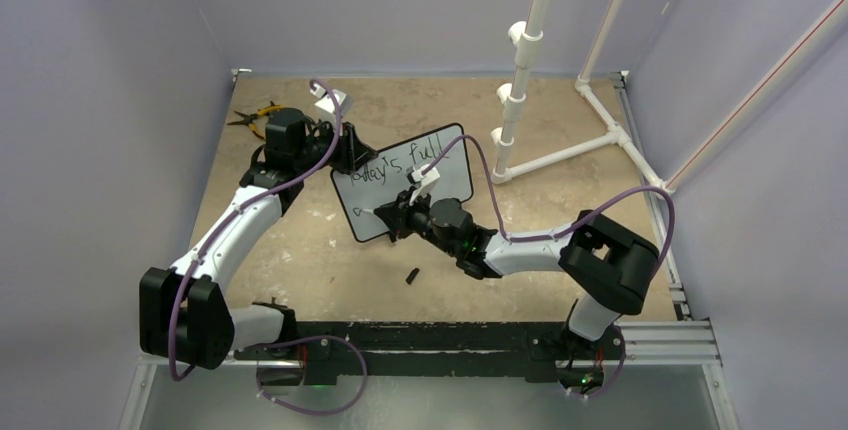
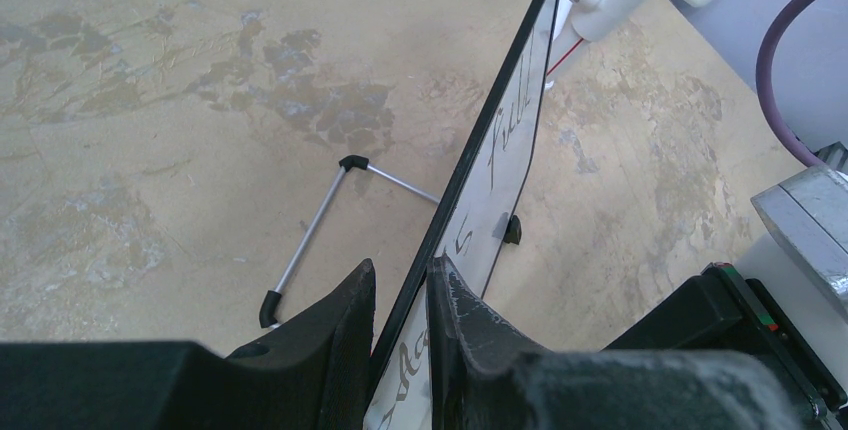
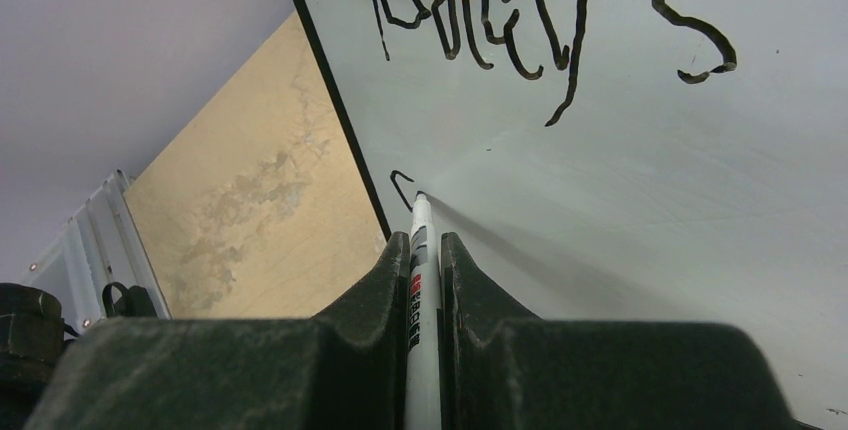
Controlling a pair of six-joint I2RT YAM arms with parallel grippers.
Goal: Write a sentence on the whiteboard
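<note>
The whiteboard (image 1: 455, 185) stands tilted at the middle of the table. My left gripper (image 1: 345, 155) is shut on its upper left edge, and the left wrist view shows the black frame (image 2: 480, 140) pinched between the jaws of the left gripper (image 2: 403, 265). The sentence (image 1: 400, 170) reads "Today's full" in one black line (image 3: 520, 20). My right gripper (image 3: 424, 240) is shut on a white marker (image 3: 420, 250). The marker's tip touches the board beside a short black stroke (image 3: 400, 185) at the lower left, below "Today's".
A small black marker cap (image 1: 412, 275) lies on the table in front of the board. Yellow-handled pliers (image 1: 255, 115) lie at the back left. A white pipe frame (image 1: 530, 70) stands at the back right. The board's metal stand leg (image 2: 310, 240) rests behind it.
</note>
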